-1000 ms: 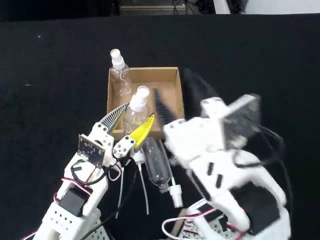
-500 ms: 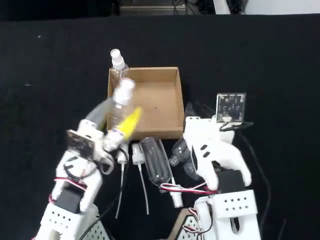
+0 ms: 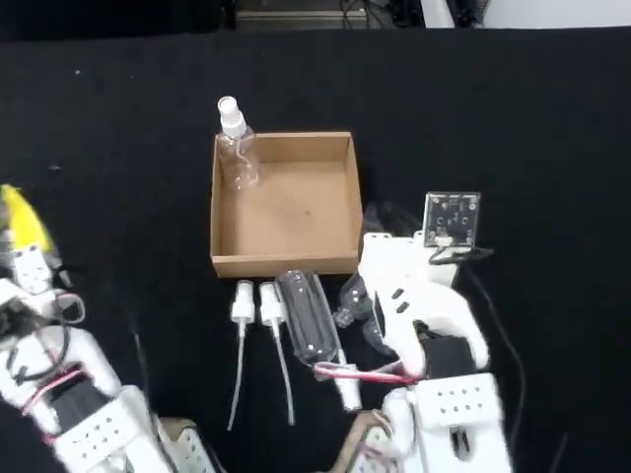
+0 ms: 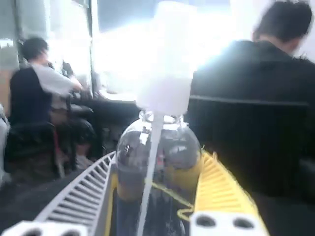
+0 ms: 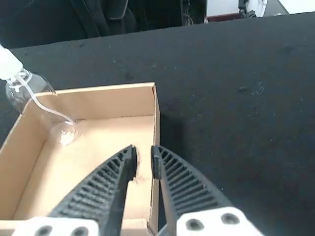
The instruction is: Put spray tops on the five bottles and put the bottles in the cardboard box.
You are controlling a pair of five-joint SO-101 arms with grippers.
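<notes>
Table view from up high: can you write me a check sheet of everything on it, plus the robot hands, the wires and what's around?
Surface: black table, no spills seen.
Job's things: cardboard box with a standing bottle, spray top on, in its far left corner; three loose spray tops and a lying bottle in front of it; another bottle partly under the right arm.
Clutter: nothing seen.
Grippers: left gripper grips a held bottle with its top on; right gripper nearly closed, empty, aimed at the box.
Cables: red and white wires on the right arm.
Surroundings: blurred room beyond the table.
</notes>
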